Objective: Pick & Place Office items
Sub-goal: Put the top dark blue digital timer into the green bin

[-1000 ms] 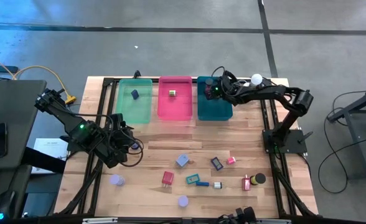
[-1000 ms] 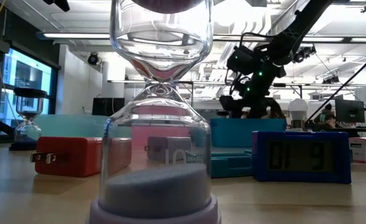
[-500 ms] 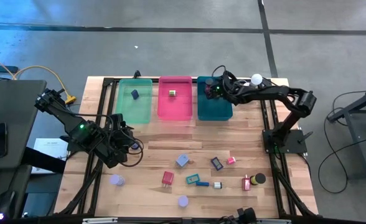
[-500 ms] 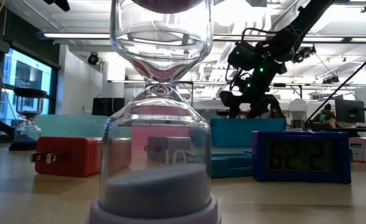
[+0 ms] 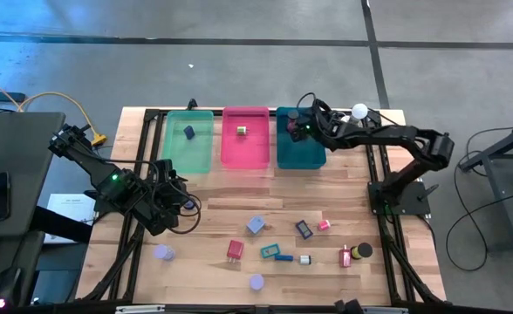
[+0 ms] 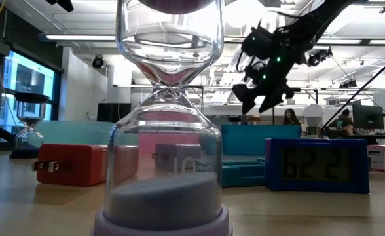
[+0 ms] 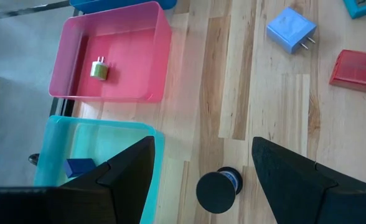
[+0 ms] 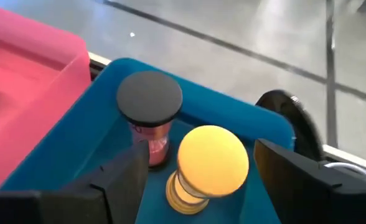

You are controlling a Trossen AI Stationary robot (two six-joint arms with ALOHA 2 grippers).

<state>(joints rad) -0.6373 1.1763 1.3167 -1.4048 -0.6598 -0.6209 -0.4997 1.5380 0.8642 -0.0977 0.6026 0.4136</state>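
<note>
My right gripper (image 5: pixel 302 127) (image 8: pixel 201 148) hangs open above the teal tray (image 5: pixel 297 150). In that tray stand a black-capped hourglass with pink sand (image 8: pixel 149 99) and a yellow-capped one (image 8: pixel 212 159), which shows between the fingers and apart from them. My left gripper (image 5: pixel 176 204) (image 7: pixel 203 149) is open high over the table's left side, and a dark-capped hourglass (image 7: pixel 218 190) stands on the wood between its fingers, untouched. Lavender discs (image 5: pixel 163 253), a red block (image 5: pixel 235 250), a blue plug (image 5: pixel 256 225) and other small pieces lie on the near half of the table.
The green tray (image 5: pixel 188 144) holds a blue block (image 7: pixel 79 167), and the pink tray (image 5: pixel 245 144) holds a small yellow-green plug (image 7: pixel 98 68). In the low view a big lavender hourglass (image 6: pixel 166 131) stands close up, with a red plug (image 6: pixel 71 164) and a blue clock (image 6: pixel 317 164) behind.
My right gripper has risen over the teal tray and tipped, and its arm's elbow has swung toward the table's right edge. My left arm has kept still.
</note>
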